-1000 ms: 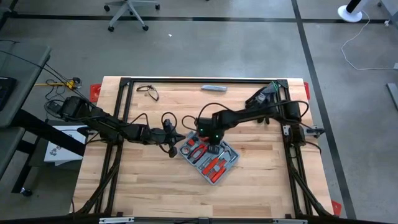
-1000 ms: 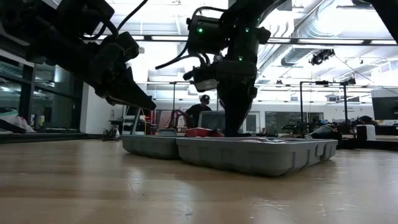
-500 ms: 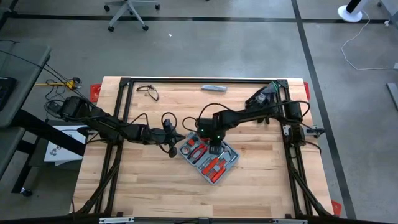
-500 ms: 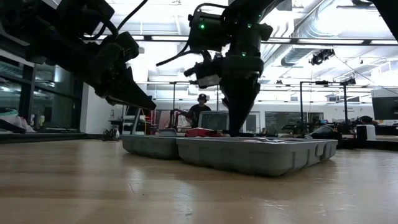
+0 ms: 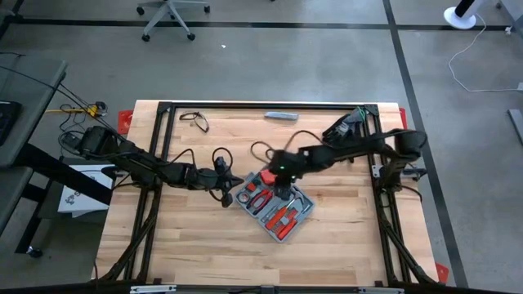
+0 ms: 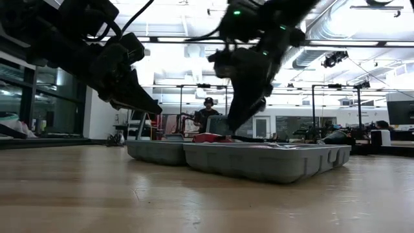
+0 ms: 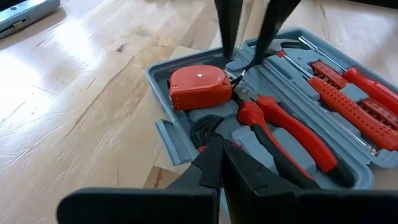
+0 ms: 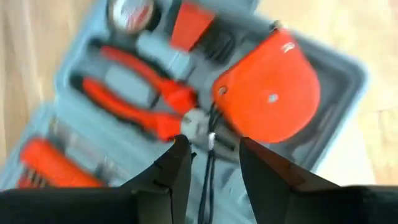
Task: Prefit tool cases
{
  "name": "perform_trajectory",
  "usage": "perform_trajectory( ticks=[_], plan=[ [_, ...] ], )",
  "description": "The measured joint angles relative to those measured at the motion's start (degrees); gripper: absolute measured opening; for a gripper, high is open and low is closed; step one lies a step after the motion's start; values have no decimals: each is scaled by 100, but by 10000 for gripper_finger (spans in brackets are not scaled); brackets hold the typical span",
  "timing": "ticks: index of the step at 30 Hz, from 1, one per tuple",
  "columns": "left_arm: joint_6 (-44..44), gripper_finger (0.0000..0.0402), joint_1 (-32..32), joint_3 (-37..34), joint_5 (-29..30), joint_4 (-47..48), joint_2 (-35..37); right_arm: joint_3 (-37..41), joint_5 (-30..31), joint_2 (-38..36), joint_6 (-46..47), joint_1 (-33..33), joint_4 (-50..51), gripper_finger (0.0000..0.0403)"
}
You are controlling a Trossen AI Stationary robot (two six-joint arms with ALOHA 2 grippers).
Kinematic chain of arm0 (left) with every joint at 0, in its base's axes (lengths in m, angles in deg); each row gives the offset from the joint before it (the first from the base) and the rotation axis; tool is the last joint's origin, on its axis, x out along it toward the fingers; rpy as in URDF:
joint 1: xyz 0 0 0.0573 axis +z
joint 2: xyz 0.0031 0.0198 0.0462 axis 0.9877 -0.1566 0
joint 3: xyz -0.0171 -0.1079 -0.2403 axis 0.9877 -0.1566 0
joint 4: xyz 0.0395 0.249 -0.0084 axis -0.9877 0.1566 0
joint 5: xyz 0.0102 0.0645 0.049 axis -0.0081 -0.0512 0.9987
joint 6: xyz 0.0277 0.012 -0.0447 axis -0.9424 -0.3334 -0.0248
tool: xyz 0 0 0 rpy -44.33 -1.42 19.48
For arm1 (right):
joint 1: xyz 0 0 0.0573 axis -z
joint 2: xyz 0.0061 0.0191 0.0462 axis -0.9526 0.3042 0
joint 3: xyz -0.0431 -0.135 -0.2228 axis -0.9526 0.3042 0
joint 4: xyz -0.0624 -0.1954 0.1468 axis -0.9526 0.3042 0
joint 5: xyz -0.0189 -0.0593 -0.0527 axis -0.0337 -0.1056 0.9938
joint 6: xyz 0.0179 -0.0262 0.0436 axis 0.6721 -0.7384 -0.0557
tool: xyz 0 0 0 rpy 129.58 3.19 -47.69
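Leftmost, the left gripper hangs just beside the left end of the blue-grey moulded plastic tool case, fingers pressed together, holding nothing. Case lies open, flat near the middle of the light wooden table; 1 round red tape measure and red-handled pliers sit in its slots. Right gripper is over the case, 2 fingers spread slightly, tips by the plier jaws beside the tape measure, gripping nothing.
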Motion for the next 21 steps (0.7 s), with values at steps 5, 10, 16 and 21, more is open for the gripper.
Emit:
perform_trajectory(
  ticks=[5, 10, 16, 21],
  plan=[
    [82, 0, 0, 0, -193, -459, -96, 1044, 780, -321, 534, -75, -2346, 120],
    [-151, 0, 0, 182, -874, -1632, -921, 1277, 1217, -169, 520, -219, -3411, 63],
    [94, 0, 15, 675, -1073, -1576, -2004, 1153, 1259, 110, 493, -326, -3443, 8],
    [137, 0, 175, 852, -1523, -1510, -2242, 1148, 1256, 276, 692, -301, -3371, 2]
  ],
)
